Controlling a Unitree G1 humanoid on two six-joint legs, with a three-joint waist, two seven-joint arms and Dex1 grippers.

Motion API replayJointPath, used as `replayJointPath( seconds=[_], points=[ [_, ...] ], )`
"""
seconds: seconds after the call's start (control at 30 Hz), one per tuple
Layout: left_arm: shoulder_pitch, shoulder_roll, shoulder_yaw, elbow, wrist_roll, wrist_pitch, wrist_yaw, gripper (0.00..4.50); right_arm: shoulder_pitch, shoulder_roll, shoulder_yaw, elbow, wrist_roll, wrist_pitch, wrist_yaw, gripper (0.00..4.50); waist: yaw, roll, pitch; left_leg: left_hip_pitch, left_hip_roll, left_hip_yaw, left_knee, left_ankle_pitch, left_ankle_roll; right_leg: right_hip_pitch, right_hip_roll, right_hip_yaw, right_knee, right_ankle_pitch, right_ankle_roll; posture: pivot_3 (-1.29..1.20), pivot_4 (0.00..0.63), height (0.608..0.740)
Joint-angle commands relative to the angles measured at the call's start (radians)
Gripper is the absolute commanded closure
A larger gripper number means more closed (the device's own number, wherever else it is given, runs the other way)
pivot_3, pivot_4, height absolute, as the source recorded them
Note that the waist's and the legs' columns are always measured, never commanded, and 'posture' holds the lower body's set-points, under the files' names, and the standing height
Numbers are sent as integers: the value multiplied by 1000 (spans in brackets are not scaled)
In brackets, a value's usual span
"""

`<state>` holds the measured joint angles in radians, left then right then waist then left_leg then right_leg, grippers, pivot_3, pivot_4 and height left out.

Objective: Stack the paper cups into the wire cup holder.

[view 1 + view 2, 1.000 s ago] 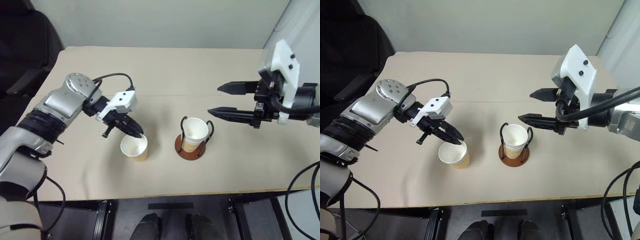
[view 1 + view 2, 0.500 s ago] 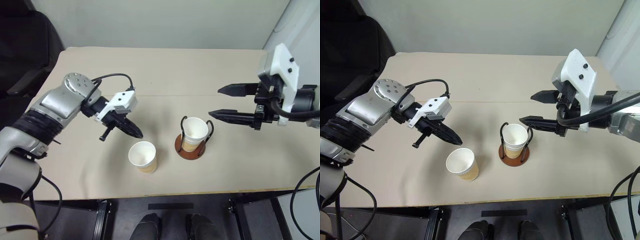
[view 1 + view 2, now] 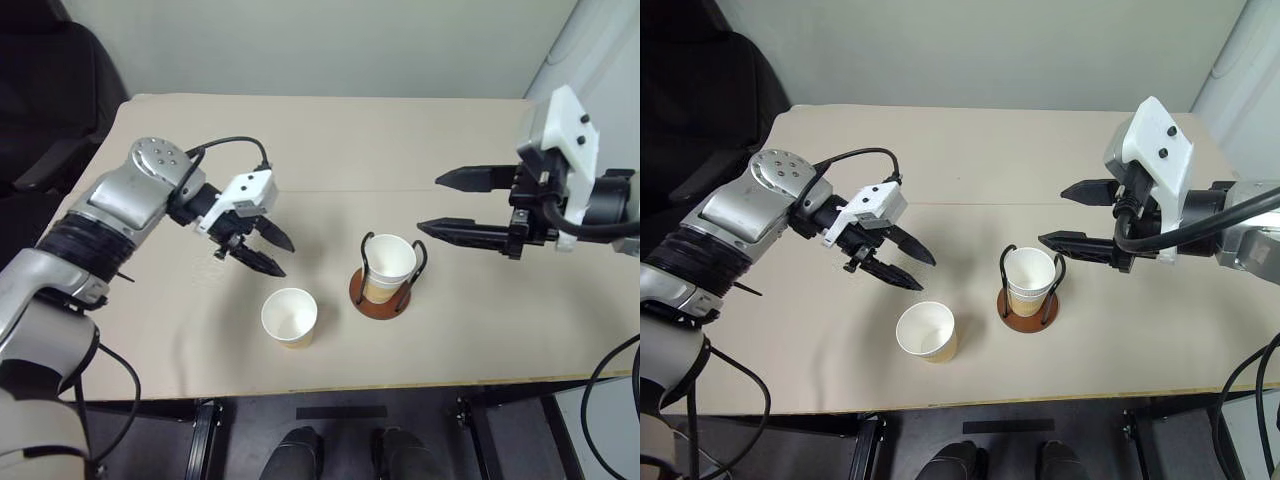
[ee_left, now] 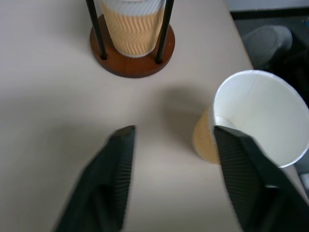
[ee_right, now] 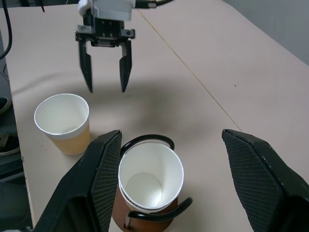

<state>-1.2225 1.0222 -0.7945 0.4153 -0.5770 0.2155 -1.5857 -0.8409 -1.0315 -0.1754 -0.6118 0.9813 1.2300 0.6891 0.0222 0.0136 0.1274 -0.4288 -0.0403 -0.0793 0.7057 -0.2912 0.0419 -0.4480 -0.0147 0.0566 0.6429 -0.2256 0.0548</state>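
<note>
A loose paper cup point(image 3: 289, 317) stood upright on the beige counter point(image 3: 330, 140), near the front edge and a little left of centre, its white mouth facing up. Just to its right, apart from it, sat the wire cup holder point(image 3: 379, 292), a reddish-brown disc with black wire loops rising on either side. Nested cups point(image 3: 390, 265) stood inside those loops, white at the rim and tan lower down; the right wrist view showed at least two rims stacked one within the other.

The left gripper point(image 3: 271, 253) hung above the counter, just beyond and to the left of the loose cup, pointing down and toward the right. Its jaws stood partly apart and held nothing; in the left wrist view the cup appeared beside one finger point(image 4: 241, 166), outside the gap between the two, and whether that finger touched the cup's wall could not be told.

The right gripper point(image 3: 440, 204) was raised over the right part of the counter, its long black fingers pointing left toward the holder. Its jaws were spread wide and empty, the fingertips well above and to the right of the holder's cups.

A dark chair point(image 3: 45, 90) stood off the counter's far left corner.
</note>
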Motion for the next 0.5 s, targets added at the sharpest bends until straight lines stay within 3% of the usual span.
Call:
replayJointPath(
  seconds=[0.03, 0.5],
  points=[
    [-19, 48, -22, -56, -38, 15, -29, 1787, -4, -16, -14, -6, 7, -15, -3, 1163, 0, 0, 0, 0, 0, 0, 0, 0, 0, 0, 0, 0, 0, 0, 0, 0, 150, 740],
    [16, 139, -77, -138, -90, 5, -29, 1787, 8, -18, -14, -12, 8, -19, -6, 1163, 2, 0, 0, 0, 0, 0, 0, 0, 0, 0, 0, 0, 0, 0, 0, 0, 150, 740]
  ],
)
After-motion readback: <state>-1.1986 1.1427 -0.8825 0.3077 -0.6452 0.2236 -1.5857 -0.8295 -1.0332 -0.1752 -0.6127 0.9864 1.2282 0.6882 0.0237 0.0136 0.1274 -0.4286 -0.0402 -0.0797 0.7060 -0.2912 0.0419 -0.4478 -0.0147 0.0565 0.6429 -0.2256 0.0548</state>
